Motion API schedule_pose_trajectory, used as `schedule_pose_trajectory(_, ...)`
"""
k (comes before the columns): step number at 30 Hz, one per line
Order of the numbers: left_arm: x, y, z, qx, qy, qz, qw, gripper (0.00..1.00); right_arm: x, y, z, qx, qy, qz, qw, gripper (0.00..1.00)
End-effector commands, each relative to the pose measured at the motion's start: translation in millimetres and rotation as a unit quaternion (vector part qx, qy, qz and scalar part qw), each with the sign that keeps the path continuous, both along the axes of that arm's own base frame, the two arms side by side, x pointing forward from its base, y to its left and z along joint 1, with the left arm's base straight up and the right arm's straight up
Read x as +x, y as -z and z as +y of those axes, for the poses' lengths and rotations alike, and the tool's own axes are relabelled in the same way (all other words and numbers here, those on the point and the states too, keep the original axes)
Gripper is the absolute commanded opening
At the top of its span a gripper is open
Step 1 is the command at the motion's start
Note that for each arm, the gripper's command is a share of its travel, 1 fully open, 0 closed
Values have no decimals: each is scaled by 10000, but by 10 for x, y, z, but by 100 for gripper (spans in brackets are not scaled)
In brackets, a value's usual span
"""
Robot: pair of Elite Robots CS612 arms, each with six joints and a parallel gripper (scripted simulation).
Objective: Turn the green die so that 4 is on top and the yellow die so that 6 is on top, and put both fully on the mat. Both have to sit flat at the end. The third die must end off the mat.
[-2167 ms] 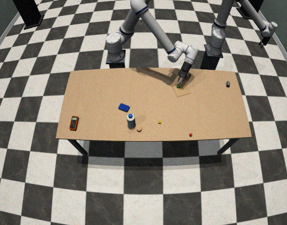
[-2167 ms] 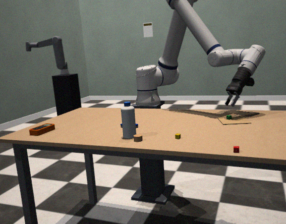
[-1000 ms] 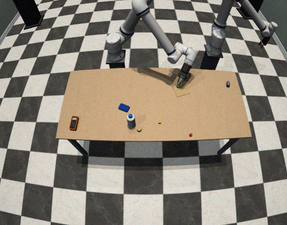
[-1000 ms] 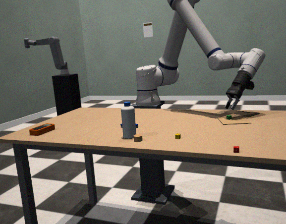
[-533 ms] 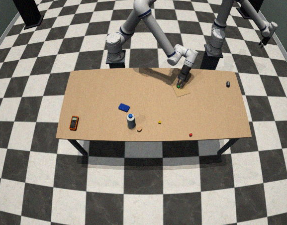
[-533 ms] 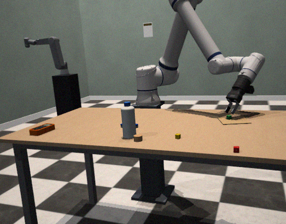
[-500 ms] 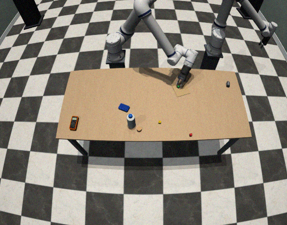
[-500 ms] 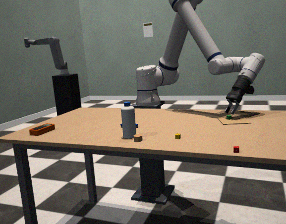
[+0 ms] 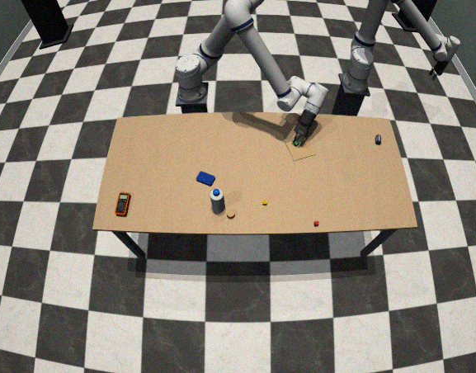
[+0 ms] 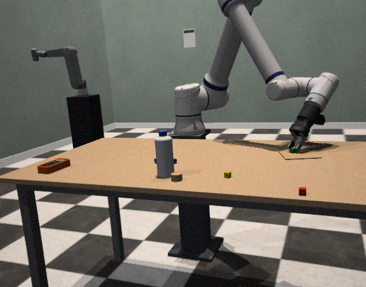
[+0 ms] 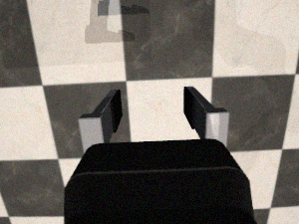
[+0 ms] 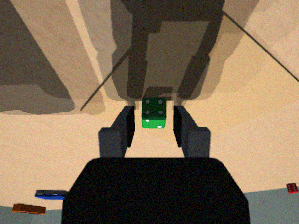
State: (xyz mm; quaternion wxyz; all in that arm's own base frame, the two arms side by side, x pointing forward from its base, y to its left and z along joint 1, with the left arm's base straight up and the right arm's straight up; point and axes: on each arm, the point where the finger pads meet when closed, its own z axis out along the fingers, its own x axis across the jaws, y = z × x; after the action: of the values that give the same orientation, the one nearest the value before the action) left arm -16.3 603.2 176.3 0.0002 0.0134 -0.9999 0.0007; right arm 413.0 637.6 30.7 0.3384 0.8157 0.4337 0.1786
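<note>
The green die [image 9: 295, 144] [image 10: 292, 150] [image 12: 153, 113] stands on the mat [image 9: 303, 153] [image 10: 300, 155] [image 12: 239, 89]. In the right wrist view a shaded side face shows four pips; the bright top is foreshortened, with two pips visible. My right gripper [image 9: 297, 144] [image 10: 294, 149] [image 12: 153, 117] is open, tilted, its fingertips on either side of this die with small gaps. The yellow die [image 9: 265, 202] [image 10: 227, 174] and red die [image 9: 316, 224] [image 10: 302, 191] [image 12: 292, 188] lie off the mat; their top numbers are unreadable. My left gripper [image 9: 433, 74] [image 11: 151, 101] is open, empty, above the floor.
A bottle [image 9: 217, 201] [image 10: 164, 157] stands beside a small round wooden piece [image 9: 231, 214] [image 10: 176, 176]. A blue block [image 9: 205, 178] [image 12: 51, 195] lies behind it. An orange multimeter [image 9: 122, 204] [image 10: 54, 166] [image 12: 29, 209] and dark mouse [image 9: 378, 139] lie near opposite table ends.
</note>
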Motion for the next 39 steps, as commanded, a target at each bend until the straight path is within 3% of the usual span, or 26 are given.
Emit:
schedule_pose_trajectory(1,1,-7,5,7,0,-1,10000,100,5,16,7,9,-1,-6,10000,70)
schedule_pose_trajectory(30,1,-7,5,7,0,-1,10000,100,5,46,7,9,-1,-6,10000,70)
schedule_pose_trajectory(31,1,-7,5,7,0,-1,10000,100,5,46,7,9,-1,-6,10000,40)
schedule_pose_trajectory(39,1,-7,5,7,0,-1,10000,100,5,46,7,9,-1,-6,10000,40)
